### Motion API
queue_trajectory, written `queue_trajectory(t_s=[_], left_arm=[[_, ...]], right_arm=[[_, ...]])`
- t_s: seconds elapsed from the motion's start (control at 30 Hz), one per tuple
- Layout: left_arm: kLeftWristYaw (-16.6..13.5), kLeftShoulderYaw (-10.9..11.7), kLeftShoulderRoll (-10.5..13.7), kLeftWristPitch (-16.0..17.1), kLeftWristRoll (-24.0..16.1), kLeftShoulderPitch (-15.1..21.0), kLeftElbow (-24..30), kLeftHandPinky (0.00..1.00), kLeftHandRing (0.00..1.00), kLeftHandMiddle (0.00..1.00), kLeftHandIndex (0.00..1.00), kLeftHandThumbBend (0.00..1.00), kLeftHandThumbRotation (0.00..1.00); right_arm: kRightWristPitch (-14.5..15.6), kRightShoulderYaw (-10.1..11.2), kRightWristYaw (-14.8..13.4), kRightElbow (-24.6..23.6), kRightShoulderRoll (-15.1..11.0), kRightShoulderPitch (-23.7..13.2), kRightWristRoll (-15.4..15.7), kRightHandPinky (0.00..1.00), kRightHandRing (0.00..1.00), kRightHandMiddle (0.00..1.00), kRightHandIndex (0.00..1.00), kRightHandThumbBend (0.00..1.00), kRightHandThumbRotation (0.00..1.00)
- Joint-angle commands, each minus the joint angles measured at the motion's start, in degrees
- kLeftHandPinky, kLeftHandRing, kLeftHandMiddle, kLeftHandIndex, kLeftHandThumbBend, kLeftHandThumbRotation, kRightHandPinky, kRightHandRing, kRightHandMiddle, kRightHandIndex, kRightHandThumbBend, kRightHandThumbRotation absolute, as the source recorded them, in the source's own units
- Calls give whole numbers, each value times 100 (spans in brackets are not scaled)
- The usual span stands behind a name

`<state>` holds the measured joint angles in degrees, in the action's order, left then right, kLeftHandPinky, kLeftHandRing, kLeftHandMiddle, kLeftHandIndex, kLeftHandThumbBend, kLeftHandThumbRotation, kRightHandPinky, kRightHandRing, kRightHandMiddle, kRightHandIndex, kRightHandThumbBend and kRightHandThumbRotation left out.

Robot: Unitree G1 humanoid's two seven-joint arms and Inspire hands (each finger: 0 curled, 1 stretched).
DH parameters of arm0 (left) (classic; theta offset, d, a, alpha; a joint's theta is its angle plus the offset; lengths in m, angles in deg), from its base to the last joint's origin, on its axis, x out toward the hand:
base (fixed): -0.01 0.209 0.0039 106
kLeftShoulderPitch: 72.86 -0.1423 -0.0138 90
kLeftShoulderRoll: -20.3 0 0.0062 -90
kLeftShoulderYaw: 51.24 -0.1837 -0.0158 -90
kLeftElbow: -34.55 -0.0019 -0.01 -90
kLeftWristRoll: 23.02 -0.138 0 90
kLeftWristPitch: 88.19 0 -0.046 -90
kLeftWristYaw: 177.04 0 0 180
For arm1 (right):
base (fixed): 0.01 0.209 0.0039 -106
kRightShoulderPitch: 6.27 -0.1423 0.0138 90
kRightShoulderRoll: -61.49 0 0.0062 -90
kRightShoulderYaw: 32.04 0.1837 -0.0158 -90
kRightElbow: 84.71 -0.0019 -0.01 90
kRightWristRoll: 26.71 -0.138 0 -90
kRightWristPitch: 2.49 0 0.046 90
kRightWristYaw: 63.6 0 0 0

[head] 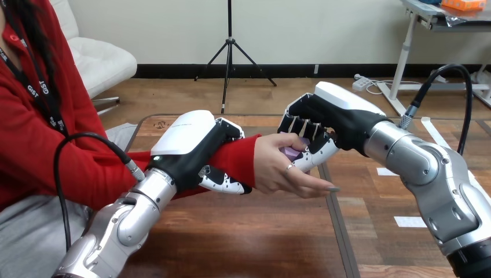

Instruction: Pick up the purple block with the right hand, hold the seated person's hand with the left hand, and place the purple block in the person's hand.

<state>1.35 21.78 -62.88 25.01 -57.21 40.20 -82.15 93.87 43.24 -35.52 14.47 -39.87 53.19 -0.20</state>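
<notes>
Purple block [291, 153] is mostly hidden: only a sliver is showing under the right robot hand [324, 124], whose curled fingers [314, 152] are gripping it just over the person's hand [278, 172]. Block-to-palm contact: cannot tell. The left robot hand [194, 145] is clasping the person's red-sleeved wrist [240, 159] above the bench [231, 231].

Bright, even light, prob. from overhead. Glare on white backs of left hand [190, 134] & right hand [343, 99]. Soft shadow on table [249, 243] under person's hand [279, 165]; dull sheen twd near edge.
</notes>
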Motion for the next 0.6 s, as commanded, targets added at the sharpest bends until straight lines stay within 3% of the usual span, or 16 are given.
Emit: queue_trajectory(t_s=[0.0, 0.17, 0.2, 0.57], left_arm=[[-419, 577, 284, 194, 77, 1349, 519, 35, 42, 47, 48, 78, 19], [-457, 536, 328, 211, -14, 1280, 565, 39, 47, 52, 53, 83, 32], [-454, 534, 330, 202, -17, 1261, 582, 41, 49, 54, 55, 85, 36], [-368, 517, 363, 184, 42, 1054, 779, 47, 57, 61, 61, 95, 52]], right_arm=[[89, 498, 51, -529, -302, -260, -237, 46, 52, 55, 54, 71, 14], [87, 520, 17, -518, -325, -246, -252, 48, 54, 57, 57, 72, 28], [84, 522, 8, -516, -331, -242, -261, 48, 54, 58, 57, 72, 35], [16, 576, 63, -493, -446, -202, -443, 50, 57, 60, 61, 72, 63]])
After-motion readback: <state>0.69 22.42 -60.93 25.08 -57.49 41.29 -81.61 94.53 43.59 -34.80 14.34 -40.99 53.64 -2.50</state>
